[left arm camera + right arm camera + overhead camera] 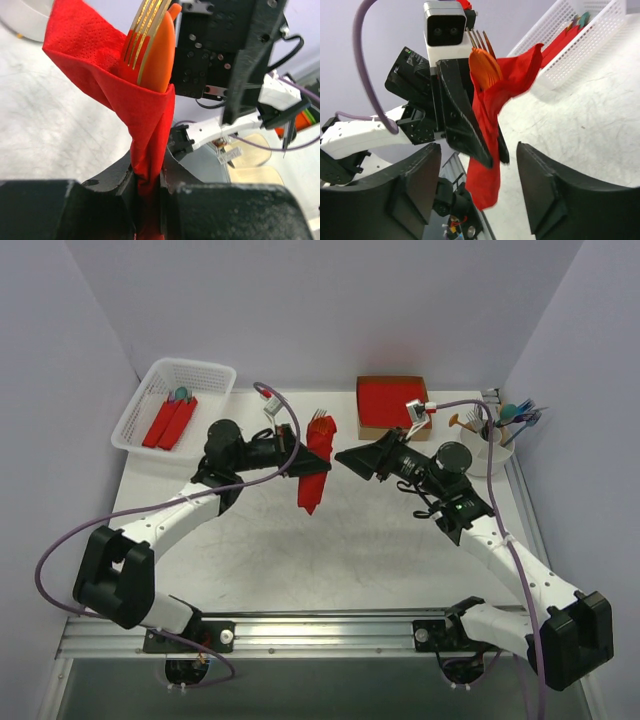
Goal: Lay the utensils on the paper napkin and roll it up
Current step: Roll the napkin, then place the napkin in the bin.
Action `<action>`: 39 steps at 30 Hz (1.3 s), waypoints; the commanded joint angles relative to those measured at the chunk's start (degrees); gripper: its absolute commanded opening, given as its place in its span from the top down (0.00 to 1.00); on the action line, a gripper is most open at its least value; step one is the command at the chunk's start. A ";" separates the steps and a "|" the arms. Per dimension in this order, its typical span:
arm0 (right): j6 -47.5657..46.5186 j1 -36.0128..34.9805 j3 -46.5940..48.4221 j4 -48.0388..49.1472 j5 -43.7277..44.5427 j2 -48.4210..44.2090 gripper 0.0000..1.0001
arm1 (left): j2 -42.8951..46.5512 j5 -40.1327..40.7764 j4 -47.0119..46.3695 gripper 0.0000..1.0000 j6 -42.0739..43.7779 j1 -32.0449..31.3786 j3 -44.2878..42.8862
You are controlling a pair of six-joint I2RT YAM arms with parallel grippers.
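Paper napkin (315, 468): rolled around fork (145, 30) and orange spoon (160, 55), held above counter (350, 540), centre of top view.
Left fingers (112, 177) clamped on roll's lower part.
Right fingers (545, 185) wide apart, flanking roll, not touching.
Step, likely: rolling done, delivery to white basket (150, 390), upper left, red rolls already inside.
Next move calls for steady grip, no unrolling.
Left wrist view shows pinch point close; top view shows both arms.

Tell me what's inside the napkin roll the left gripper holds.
A fork and an orange spoon poke out the top; their handles and anything else are covered by the napkin.
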State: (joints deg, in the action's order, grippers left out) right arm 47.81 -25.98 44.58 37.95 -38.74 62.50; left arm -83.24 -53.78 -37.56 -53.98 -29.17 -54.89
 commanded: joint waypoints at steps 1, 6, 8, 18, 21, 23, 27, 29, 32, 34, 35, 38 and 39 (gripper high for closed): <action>-1.93 0.93 2.79 1.86 2.00 -0.89 0.37 | 3.17 -2.20 2.91 0.98 -0.34 6.39 -1.88; -2.99 0.49 5.42 0.28 3.68 4.64 0.34 | 7.13 -2.21 21.78 0.98 9.65 20.78 -5.56; -3.69 -0.30 5.87 0.54 4.64 7.36 0.34 | 5.04 -3.25 33.14 0.98 14.75 24.41 -10.38; -7.29 -1.62 13.51 -0.60 4.03 21.51 0.36 | -17.02 22.38 83.96 0.98 46.50 31.63 -49.74; -7.82 -1.62 15.18 -0.60 2.18 24.59 0.37 | -23.26 26.17 86.07 0.98 48.08 32.51 -55.04; -8.52 -1.53 15.89 -0.60 1.39 26.08 0.37 | -28.08 27.49 87.83 0.98 50.18 32.77 -60.23; -7.82 -1.45 16.07 2.03 -1.06 28.90 0.37 | -36.45 33.72 94.15 0.98 53.89 32.77 -71.91; -6.43 -1.36 15.98 4.92 -2.30 30.74 0.38 | -39.87 38.30 96.09 0.98 57.04 32.95 -76.82; -4.05 -1.36 15.37 9.04 -4.58 32.68 0.40 | -43.57 43.14 95.92 0.97 59.32 33.39 -81.14; -3.08 -1.27 14.66 10.82 -5.38 33.30 0.40 | -45.77 47.26 95.74 0.98 60.65 33.30 -83.00; -2.90 -1.18 14.66 11.35 -5.64 33.74 0.40 | -48.04 47.97 95.74 0.98 61.44 33.47 -84.31; -3.07 -1.01 14.14 12.05 -5.56 34.00 0.41 | -52.01 48.42 94.61 0.97 62.32 33.39 -86.25; -2.73 -1.01 14.05 12.32 -5.56 34.18 0.41 | -52.80 48.50 93.99 0.97 62.59 33.21 -86.52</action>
State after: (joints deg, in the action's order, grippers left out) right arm 44.14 -27.07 58.28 43.62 -42.02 97.41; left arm -133.19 -8.64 57.06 5.34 3.86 -138.17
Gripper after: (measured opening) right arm 0.597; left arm 0.220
